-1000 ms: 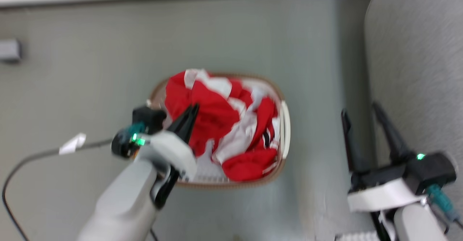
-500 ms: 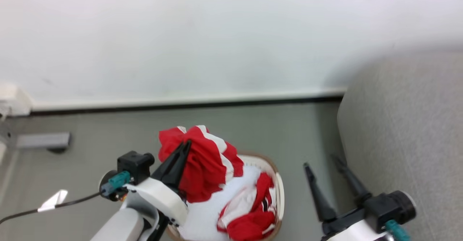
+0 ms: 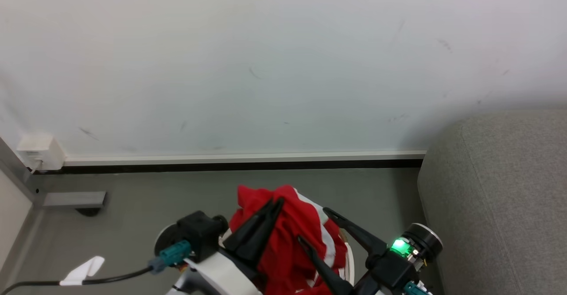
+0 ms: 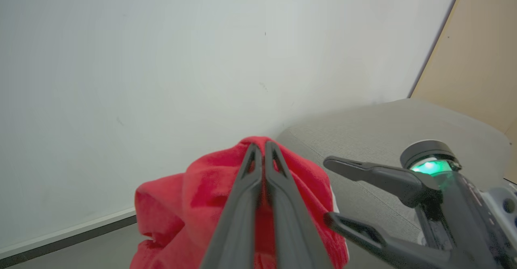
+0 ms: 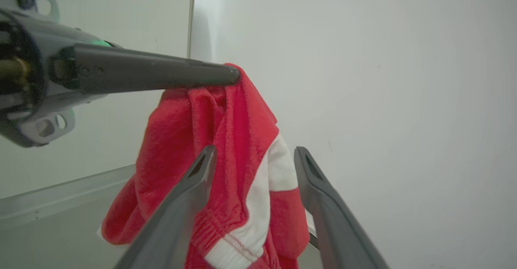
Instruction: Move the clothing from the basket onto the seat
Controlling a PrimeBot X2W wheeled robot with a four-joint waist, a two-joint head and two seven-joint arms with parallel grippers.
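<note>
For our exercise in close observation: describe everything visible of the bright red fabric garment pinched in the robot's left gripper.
The bright red fabric garment looks soft and fleecy, with a white stripe down one side and a stitched hem. It hangs crumpled in loose folds, pinched at its top fold by the shut left gripper. The open right gripper straddles its lower part; whether those fingers touch it cannot be told.

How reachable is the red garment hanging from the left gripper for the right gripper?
Probably yes: the open right gripper faces the red garment with nothing between; the left gripper pinches its top.
</note>
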